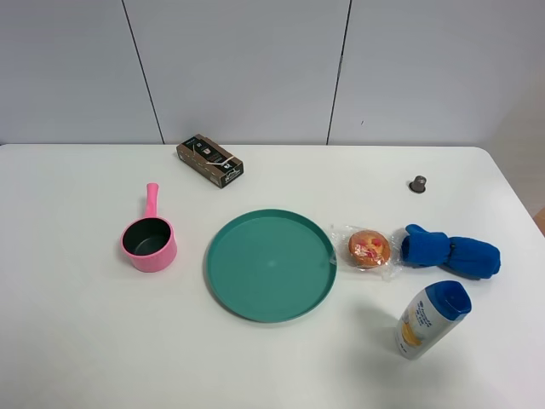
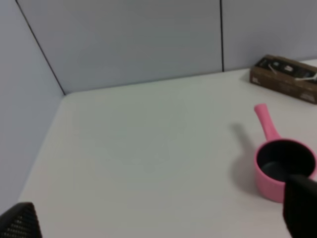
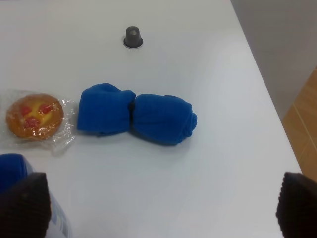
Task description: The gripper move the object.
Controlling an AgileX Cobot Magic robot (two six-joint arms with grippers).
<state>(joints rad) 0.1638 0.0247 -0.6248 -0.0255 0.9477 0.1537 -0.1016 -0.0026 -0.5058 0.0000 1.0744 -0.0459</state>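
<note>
The muffin (image 1: 370,248) is small, round and orange-brown with red spots, in clear crinkly wrap. It lies on the white table just right of the green plate (image 1: 271,265) and left of a blue cloth. It also shows in the right wrist view (image 3: 34,116). Neither arm shows in the exterior high view. My right gripper (image 3: 161,208) is open and empty, its black fingertips (image 3: 22,206) at the frame's corners, back from the muffin. My left gripper (image 2: 158,218) is open and empty, over bare table near the pink pot.
A pink saucepan (image 1: 149,241) (image 2: 285,168) and a dark rectangular box (image 1: 209,160) (image 2: 285,79) are on the left. A rolled blue cloth (image 1: 450,252) (image 3: 136,114), a shampoo bottle (image 1: 431,319) and a small grey capsule (image 1: 417,183) (image 3: 133,37) are near the table's right edge.
</note>
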